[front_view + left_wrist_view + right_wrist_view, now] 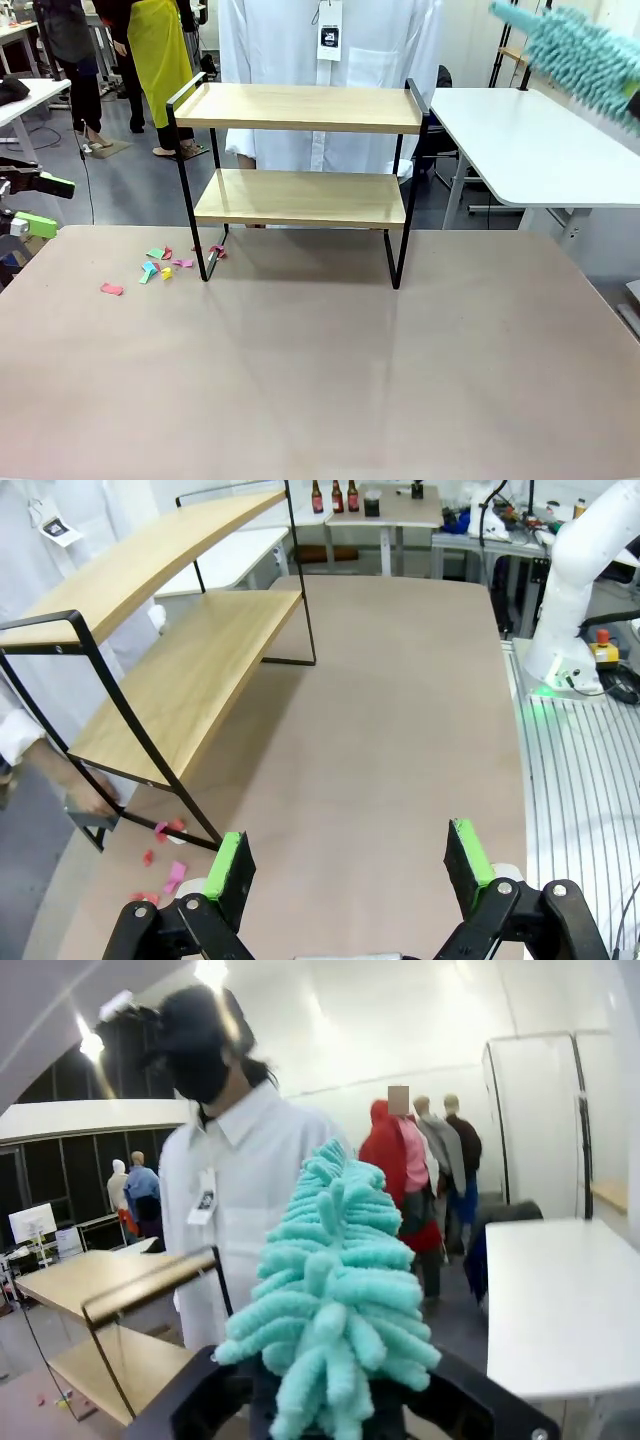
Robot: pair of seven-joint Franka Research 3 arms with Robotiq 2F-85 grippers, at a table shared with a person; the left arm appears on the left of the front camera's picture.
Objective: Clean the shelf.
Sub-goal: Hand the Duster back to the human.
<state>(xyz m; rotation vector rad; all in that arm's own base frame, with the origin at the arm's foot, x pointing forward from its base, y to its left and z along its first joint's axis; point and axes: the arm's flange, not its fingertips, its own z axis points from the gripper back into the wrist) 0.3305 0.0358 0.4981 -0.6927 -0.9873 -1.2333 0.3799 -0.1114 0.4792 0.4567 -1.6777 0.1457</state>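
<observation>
The shelf (300,108) stands at the far middle of the table, two bare light wooden boards in a black frame. In the left wrist view the shelf (180,670) runs along the left side. My left gripper (28,205) hovers at the table's left edge, open and holding nothing; its green pads (232,865) stand wide apart over the tabletop. My right gripper (340,1412) is shut on a fluffy teal duster (335,1300). That duster (585,55) is raised high at the right, clear of the shelf.
Small coloured paper scraps (160,265) lie on the table (320,380) by the shelf's left foot. A person in a white coat (320,60) stands behind the shelf, one hand (85,800) near that foot. A white side table (530,140) stands at the far right.
</observation>
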